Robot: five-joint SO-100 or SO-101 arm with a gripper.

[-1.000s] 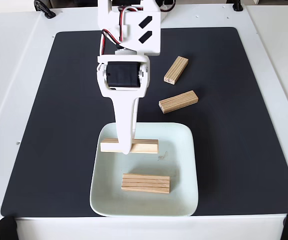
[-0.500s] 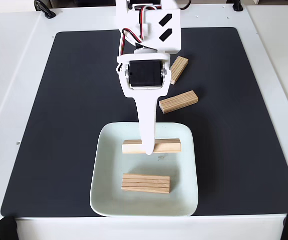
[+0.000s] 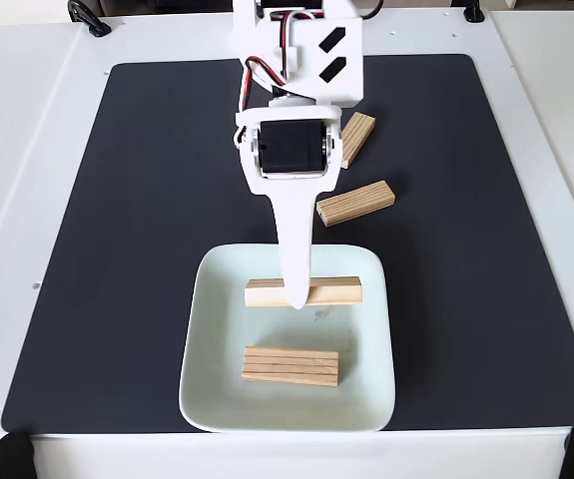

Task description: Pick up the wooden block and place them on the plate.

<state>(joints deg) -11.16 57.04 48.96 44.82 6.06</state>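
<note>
In the fixed view my white gripper (image 3: 296,297) reaches down over the pale mint plate (image 3: 215,334). It is shut on a wooden block (image 3: 331,290), which lies crosswise in the plate's upper half; whether the block touches the plate I cannot tell. A second wooden block (image 3: 289,364) lies flat in the plate's lower half. Two more blocks rest on the black mat above the plate: one (image 3: 356,203) just past the plate's top right corner, and one (image 3: 357,137) partly behind the arm.
The black mat (image 3: 137,220) covers most of the white table. The arm's white body and black servo (image 3: 290,148) stand over the mat's upper middle. Black clamps sit at the table's bottom corners.
Over the last second the gripper swung right with the block, carrying it from the plate's upper left to its upper middle. In the last half second almost nothing moved.
</note>
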